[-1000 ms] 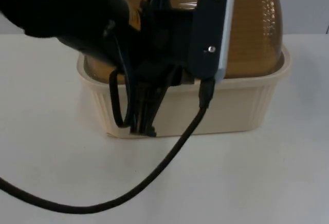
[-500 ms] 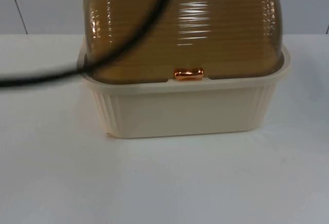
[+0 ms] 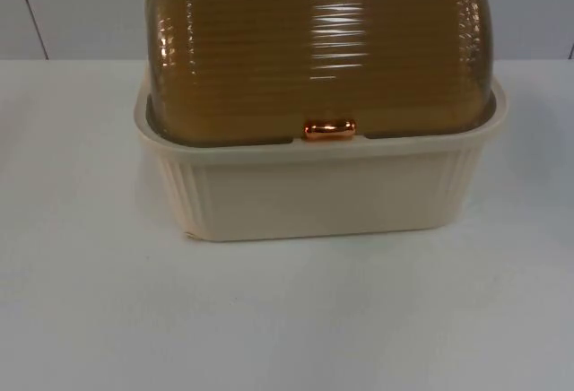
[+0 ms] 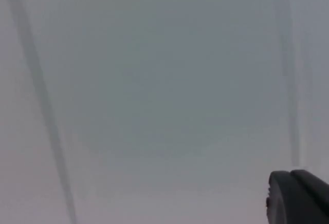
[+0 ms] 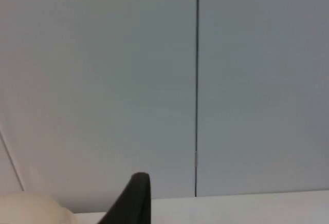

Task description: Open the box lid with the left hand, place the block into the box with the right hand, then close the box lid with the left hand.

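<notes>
At the middle of the white table top (image 3: 287,319), towards its far side, stood the cream ribbed plastic box (image 3: 318,189), with its amber translucent ribbed dome lid (image 3: 318,50) shut down into the rim and the small copper-coloured handle tab (image 3: 329,128) sitting at the centre of the lid's near edge. The block could not be seen through the lid, so I cannot tell whether it lay inside. Judged from the shut lid, the step in hand was either the first opening or the end of the closing. If opening, the left arm would do well to catch the tab squarely from the near side and swing the lid up and back, not pull the box along. Behind the box ran the grey partition wall (image 3: 81,10), close enough to limit the lid's swing. The left gripper (image 4: 298,196) faced a blurred grey surface, and the right gripper (image 5: 134,198) faced the wall beside a cream edge; the left was shut, but whether the right was wide or narrow, I cannot tell.
</notes>
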`<state>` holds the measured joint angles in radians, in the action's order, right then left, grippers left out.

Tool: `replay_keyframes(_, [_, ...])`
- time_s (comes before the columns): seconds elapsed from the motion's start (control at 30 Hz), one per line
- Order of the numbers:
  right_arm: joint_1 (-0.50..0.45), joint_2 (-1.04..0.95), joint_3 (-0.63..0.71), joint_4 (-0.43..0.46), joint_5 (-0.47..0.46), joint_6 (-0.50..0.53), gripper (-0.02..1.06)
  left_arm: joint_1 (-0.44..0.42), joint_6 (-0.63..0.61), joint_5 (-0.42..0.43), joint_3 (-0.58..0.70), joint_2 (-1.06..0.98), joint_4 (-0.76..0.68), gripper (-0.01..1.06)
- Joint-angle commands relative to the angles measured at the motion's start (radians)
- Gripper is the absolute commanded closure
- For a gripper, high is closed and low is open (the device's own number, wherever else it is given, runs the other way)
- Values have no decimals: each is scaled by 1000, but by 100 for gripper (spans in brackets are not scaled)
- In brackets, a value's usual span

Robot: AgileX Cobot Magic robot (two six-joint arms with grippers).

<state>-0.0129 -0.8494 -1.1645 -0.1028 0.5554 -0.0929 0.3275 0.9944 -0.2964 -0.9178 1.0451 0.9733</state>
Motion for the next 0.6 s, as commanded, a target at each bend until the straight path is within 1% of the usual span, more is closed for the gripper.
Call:
replay_keyframes(0.0, [22, 6, -1, -6, -4, 2, 0, -118, -6, 146, 2, 3, 111, 105])
replay_keyframes(0.03, [38, 6, -1, -8, -4, 6, 0, -193, -6, 248, 2, 3, 113, 105])
replay_keyframes(0.1, [49, 4, -1, -23, -4, 6, 0, -321, -13, 390, 2, 3, 116, 105])
replay_keyframes(0.13, [49, 4, -1, -21, -4, 6, 0, -367, -15, 458, 2, 3, 116, 105])
replay_keyframes(0.17, [49, 4, -1, -21, -4, 6, 0, -367, -15, 458, 2, 3, 116, 105])
replay_keyframes(0.2, [49, 4, -1, -24, -4, 6, 0, -412, -15, 532, -3, 3, 108, 105])
replay_keyframes(0.23, [49, 4, -1, -26, -4, 6, 0, -439, -21, 563, -5, 3, 108, 105])
replay_keyframes(0.27, [49, 4, -1, -26, -6, 6, 0, -443, -32, 567, -7, 3, 108, 105])
replay_keyframes(0.33, [49, 4, -1, -26, -6, 6, 0, -437, -37, 610, -23, 11, 66, 105])
replay_keyframes(0.37, [49, 4, -1, -26, -6, 6, 0, -437, -37, 610, -23, 11, 66, 105])
replay_keyframes(0.4, [49, 4, -1, -26, -6, 6, 0, -419, -64, 632, -39, 21, -4, 105])
replay_keyframes(0.43, [49, 4, -1, -26, -6, 6, 0, -398, -146, 639, -56, 34, -98, 105])
replay_keyframes(0.47, [49, 4, -1, -26, -6, 6, 0, -369, -276, 666, -84, 55, -242, 105])
replay_keyframes(0.5, [49, 4, -1, -26, -6, 6, 0, -354, -378, 696, -111, 73, -356, 105])
replay_keyframes(0.53, [49, 4, -1, -26, -6, 6, 0, -354, -378, 696, -111, 73, -356, 105])
replay_keyframes(0.57, [49, 4, -1, -26, -6, 6, 0, -343, -480, 729, -142, 93, -463, 105])
